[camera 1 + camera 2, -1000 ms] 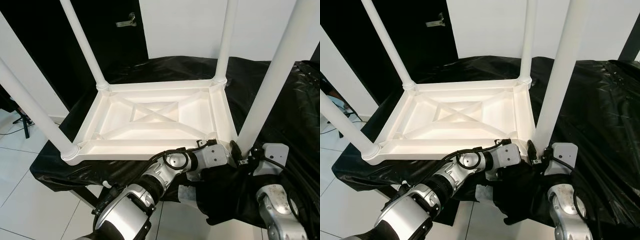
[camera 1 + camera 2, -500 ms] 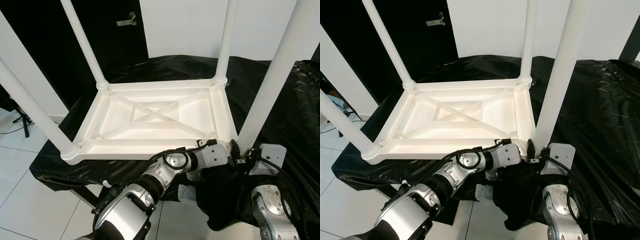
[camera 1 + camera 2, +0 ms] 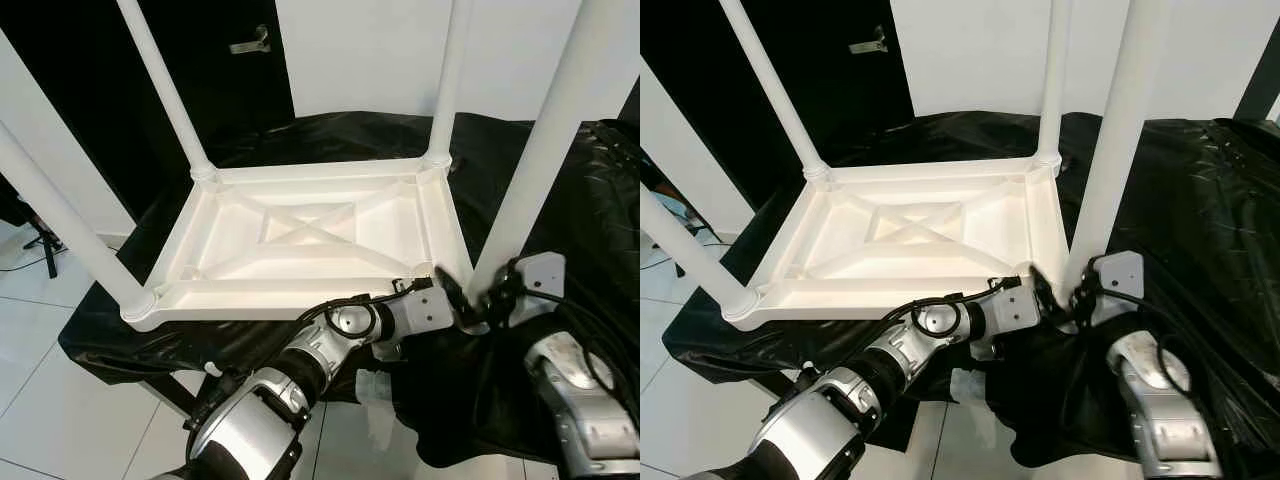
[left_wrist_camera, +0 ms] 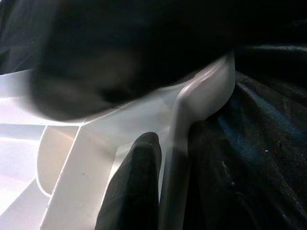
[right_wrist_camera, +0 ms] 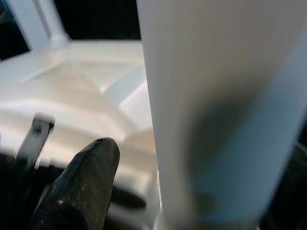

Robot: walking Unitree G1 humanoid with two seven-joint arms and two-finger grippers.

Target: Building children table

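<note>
Your white plastic children's table (image 3: 310, 235) lies upside down on the black plastic sheeting (image 3: 560, 210), its ribbed underside facing up and its four round white legs standing upward from the corners. The near right leg (image 3: 530, 160) is the one both of your grippers sit beside.

Your right gripper (image 3: 470, 308) is at the base of that leg: one black finger (image 5: 84, 184) lies along one side of it, just beside or touching, and the leg's white tube runs past the fingers. You cannot tell from these views whether the fingers are clamped on the leg or merely spread around it.

Your left gripper (image 3: 1035, 290) reaches across to the same corner. One of its black fingertips (image 4: 136, 187) lies against the inside of the table's raised rim, next to the rounded corner socket (image 4: 211, 91). How far these fingers are parted cannot be told either.
</note>
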